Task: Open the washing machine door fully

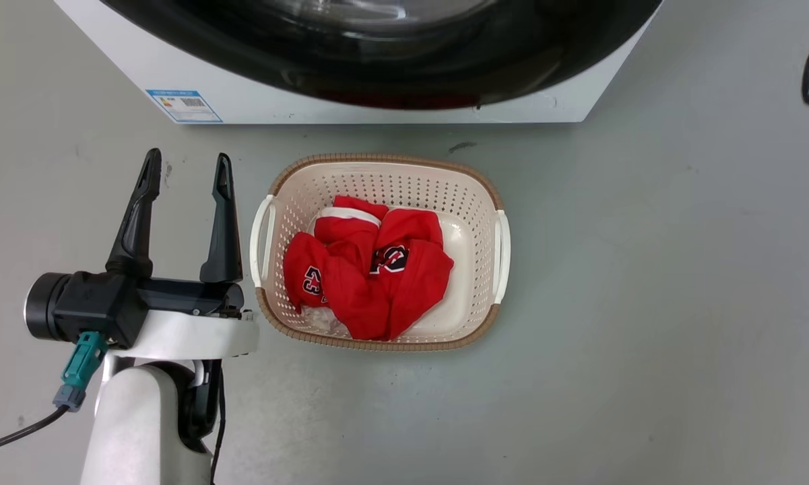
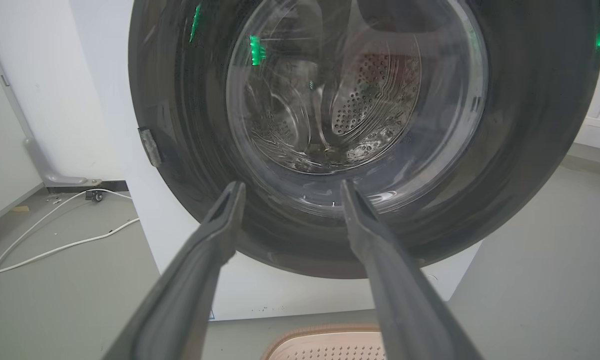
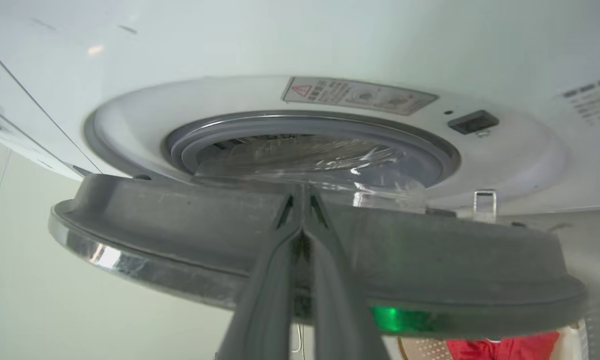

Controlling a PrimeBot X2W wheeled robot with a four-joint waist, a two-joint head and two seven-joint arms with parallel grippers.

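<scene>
Down on the grey floor [image 1: 646, 303], nearest the robot, sat a cream basket [image 1: 377, 159] of red clothing [image 1: 370, 276] — the left gripper [image 1: 188, 158] just beside it, fingers spread wide, empty. Beyond stood the washing machine [image 1: 256, 101] (white cables [image 2: 70, 245] trailed at its side). The washing machine door [image 3: 180, 225] hung ajar, off the grey gasket [image 3: 304, 122] — the right gripper [image 3: 300, 192], fingers pressed together, lay against its inner face; the left gripper's open jaws faced its glass, apart from it.
</scene>
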